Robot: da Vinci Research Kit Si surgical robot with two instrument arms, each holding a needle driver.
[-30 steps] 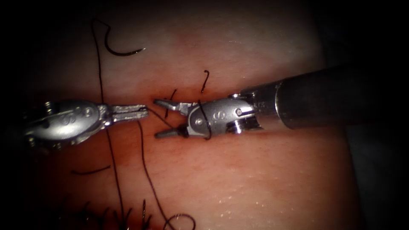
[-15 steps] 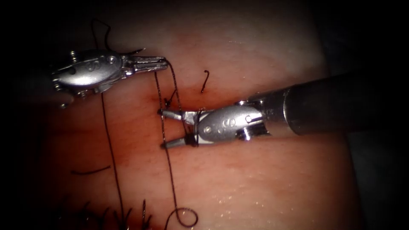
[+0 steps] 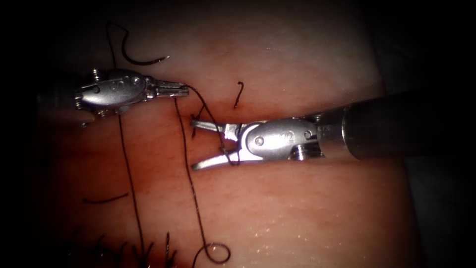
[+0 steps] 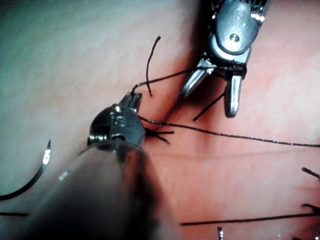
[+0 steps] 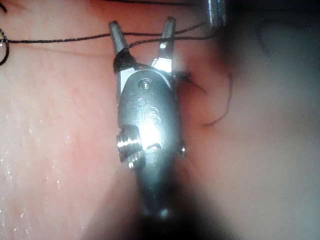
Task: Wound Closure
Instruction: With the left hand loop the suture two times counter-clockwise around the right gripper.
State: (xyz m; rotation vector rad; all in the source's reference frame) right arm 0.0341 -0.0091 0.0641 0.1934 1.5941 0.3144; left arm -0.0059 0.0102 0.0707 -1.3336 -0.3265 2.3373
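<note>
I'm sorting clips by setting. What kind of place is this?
Probably a bench suturing practice setup: tissue, a curved needle lying free on it, and two robotic claws, the left claw shut on thread, the right claw open, thread wrapped round it.

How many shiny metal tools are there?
2. The left tool pinches the thread near the needle lying free on the tissue; the right tool gapes open, thread looped around it.
</note>
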